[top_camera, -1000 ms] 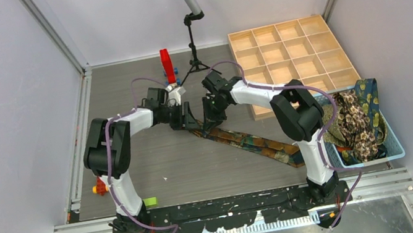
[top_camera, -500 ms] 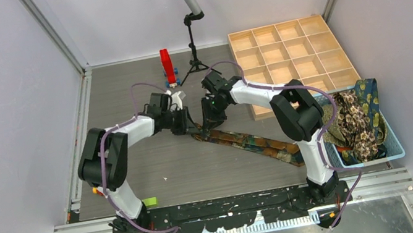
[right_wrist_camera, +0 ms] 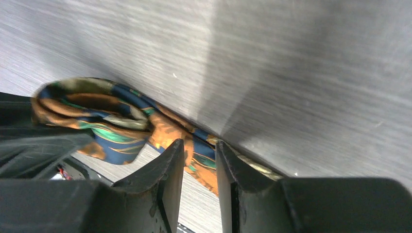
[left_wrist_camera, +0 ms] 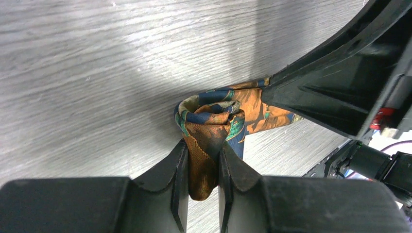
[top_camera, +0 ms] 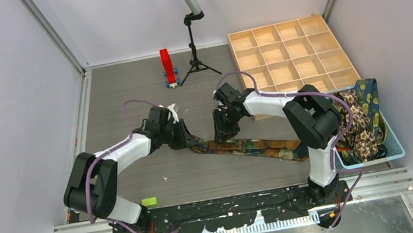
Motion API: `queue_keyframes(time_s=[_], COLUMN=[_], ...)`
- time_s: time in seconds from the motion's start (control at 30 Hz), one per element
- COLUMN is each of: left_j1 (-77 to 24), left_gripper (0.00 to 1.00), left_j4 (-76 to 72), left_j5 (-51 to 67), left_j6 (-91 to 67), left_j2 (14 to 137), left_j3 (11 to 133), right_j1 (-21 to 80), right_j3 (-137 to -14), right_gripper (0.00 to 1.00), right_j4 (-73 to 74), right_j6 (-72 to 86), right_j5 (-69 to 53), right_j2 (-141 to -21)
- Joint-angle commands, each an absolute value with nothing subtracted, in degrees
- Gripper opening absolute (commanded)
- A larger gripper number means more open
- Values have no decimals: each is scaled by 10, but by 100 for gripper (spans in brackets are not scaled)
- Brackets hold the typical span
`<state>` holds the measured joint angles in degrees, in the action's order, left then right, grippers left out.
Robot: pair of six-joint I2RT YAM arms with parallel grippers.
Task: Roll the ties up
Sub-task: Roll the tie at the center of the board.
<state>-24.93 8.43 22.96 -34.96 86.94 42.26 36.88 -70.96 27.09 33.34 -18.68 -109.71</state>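
A navy and orange patterned tie [top_camera: 259,146] lies stretched across the table toward the basket. Its left end is curled into a small roll [left_wrist_camera: 209,114]. My left gripper [left_wrist_camera: 203,144] is shut on the orange fabric of that roll, low at the table [top_camera: 186,140]. My right gripper [top_camera: 223,135] hovers just to the right of it, over the flat stretch of the tie [right_wrist_camera: 194,145]. Its jaws [right_wrist_camera: 200,145] stand apart, with fabric showing past the tips and nothing pinched. More ties [top_camera: 358,120] are heaped in the basket.
A light blue basket [top_camera: 396,152] sits at the right edge. A wooden compartment tray [top_camera: 291,53] is at the back right. A red block stand [top_camera: 167,66] and a black tripod [top_camera: 194,56] stand at the back. A small green piece [top_camera: 150,201] lies near the left base.
Both arms have moved toward the front, dragging the tie's left end with them. The left jaws closed on the curled end. The right jaws have spread wider.
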Motion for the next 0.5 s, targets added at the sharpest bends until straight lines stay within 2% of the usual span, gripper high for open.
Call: queue_keyframes(time_s=[0.0, 0.27, 0.47], left_j1=[-252, -253, -254], left_gripper=[7, 7, 7], left_j4=[83, 89, 113], left_j5=[187, 154, 143], left_j6=[-378, -397, -380], left_j2=[817, 765, 735], left_j3=[403, 365, 353], right_j1=[384, 424, 426], right_j3=[-659, -623, -687], right_gripper=[35, 34, 34], right_j4=[217, 189, 238], right_j6=[352, 375, 359], right_j5=[-195, -188, -161], right_j2=[-1050, -1049, -1041])
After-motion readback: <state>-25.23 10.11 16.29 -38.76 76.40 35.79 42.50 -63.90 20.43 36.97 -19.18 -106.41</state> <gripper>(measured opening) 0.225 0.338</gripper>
